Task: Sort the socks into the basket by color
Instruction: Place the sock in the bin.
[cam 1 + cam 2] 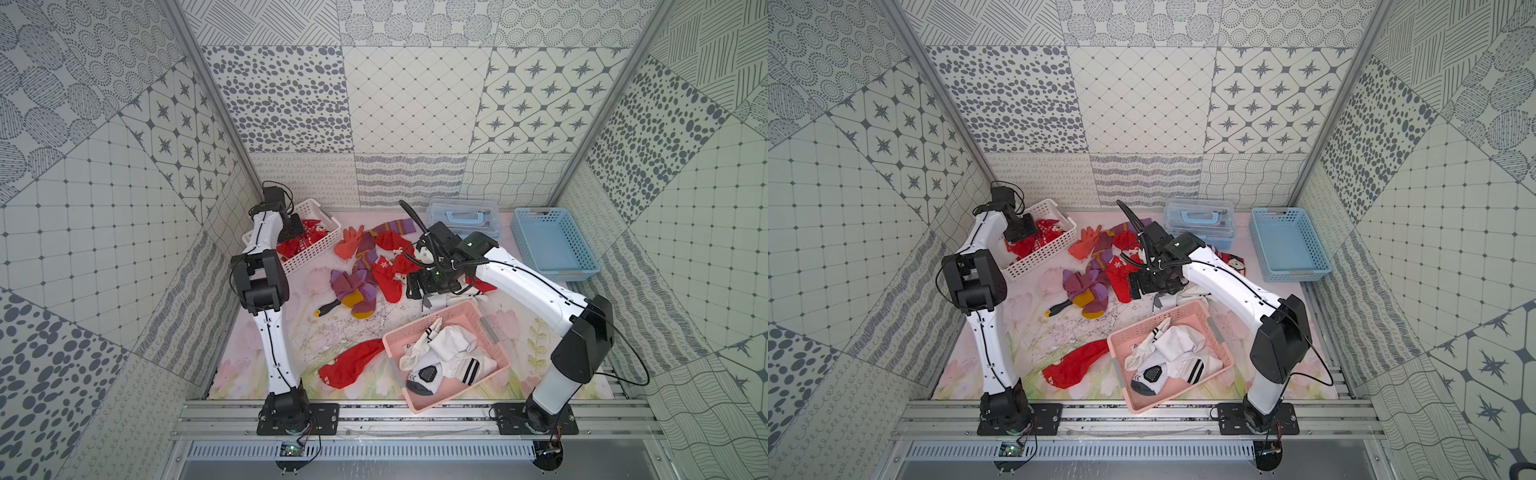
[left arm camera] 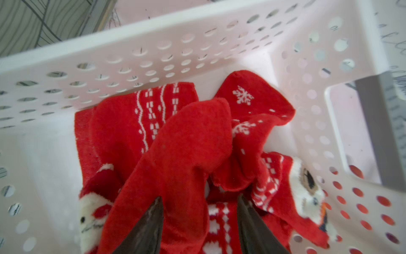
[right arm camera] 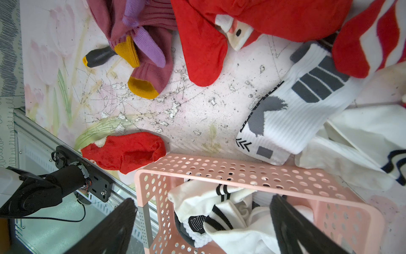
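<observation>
My left gripper [image 2: 200, 211] hangs inside the white basket [image 1: 309, 249], its jaws apart. A plain red sock [image 2: 182, 143] lies loose between and past them, on top of other red socks [image 1: 305, 239] with white patterns. My right gripper [image 3: 203, 200] is open wide and empty, just above the far rim of the pink basket [image 3: 241, 171], which holds white socks [image 1: 449, 353]. A white sock with grey marks [image 3: 296, 110] lies on the mat beside it. Purple socks [image 1: 357, 286] and red socks [image 1: 388, 274] are heaped mid-table. One red sock [image 1: 353, 363] lies near the front edge.
A blue basket [image 1: 552, 249] stands at the back right, next to a clear box with a blue handle [image 1: 463, 218]. An orange-red glove [image 1: 349, 245] lies beside the white basket. A black and yellow screwdriver [image 1: 328, 308] lies by the purple socks.
</observation>
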`<action>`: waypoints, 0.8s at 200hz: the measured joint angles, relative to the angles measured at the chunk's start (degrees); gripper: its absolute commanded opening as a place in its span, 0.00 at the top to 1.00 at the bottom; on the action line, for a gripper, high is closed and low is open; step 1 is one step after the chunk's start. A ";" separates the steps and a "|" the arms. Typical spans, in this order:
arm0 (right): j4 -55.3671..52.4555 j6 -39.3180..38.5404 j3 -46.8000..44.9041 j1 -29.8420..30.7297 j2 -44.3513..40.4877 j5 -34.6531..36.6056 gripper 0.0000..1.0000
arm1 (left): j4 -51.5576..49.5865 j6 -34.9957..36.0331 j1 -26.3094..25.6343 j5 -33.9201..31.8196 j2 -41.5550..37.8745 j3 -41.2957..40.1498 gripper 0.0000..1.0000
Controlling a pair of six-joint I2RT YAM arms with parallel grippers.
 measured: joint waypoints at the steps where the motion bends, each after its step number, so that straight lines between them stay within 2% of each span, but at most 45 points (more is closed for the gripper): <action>1: 0.00 0.00 0.07 0.00 0.07 0.00 0.02 | 0.00 0.07 0.00 0.00 -0.13 -0.02 0.42; 44: 0.17 -0.44 0.74 0.00 1.44 -0.57 0.02 | 0.00 0.79 0.00 0.13 -5.46 -0.57 0.39; 79: 0.74 -0.79 1.29 0.00 2.12 -1.38 0.02 | 0.00 0.83 0.00 1.01 -11.30 -4.52 0.39; 125: 1.95 -0.81 3.17 0.00 4.07 -2.60 0.02 | 0.55 0.72 -0.72 2.34 -22.86 -16.55 0.39; 160: 2.80 -0.83 5.01 0.00 6.40 -3.17 0.02 | 1.40 0.07 -4.61 3.52 -32.96 -29.11 0.40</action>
